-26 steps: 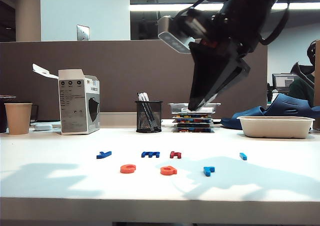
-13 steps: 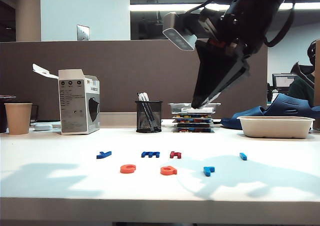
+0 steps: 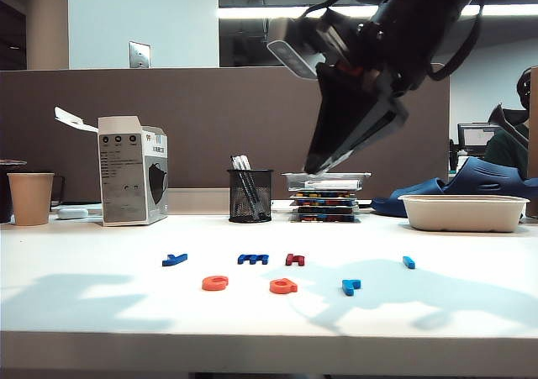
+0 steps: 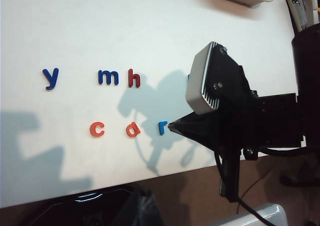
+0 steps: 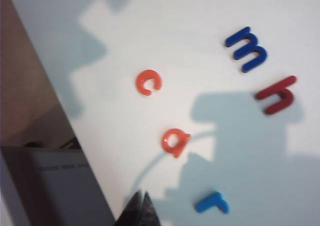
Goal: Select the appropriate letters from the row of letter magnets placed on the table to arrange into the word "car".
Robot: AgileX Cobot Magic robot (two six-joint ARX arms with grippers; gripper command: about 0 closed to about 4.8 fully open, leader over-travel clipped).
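behind the white worktop (image 3: pixel 101 312) stands a grey partition (image 3: pixel 193 127), and on the worktop's far part a paper cup (image 3: pixel 31 198) and a mesh pen holder (image 3: pixel 250 195). near the front edge lie "c" (image 3: pixel 215 283), "a" (image 3: pixel 283 286) and "r" (image 3: pixel 351 286). the right end effector (image 3: pixel 324 165) hangs above them, closed and empty. only the left wrist view reads the letters upright; the left end effector shows at the bottom of that view.

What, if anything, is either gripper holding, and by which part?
Nothing. The right gripper is shut and empty above the table; c, a and r lie free. The left gripper is shut and empty too.
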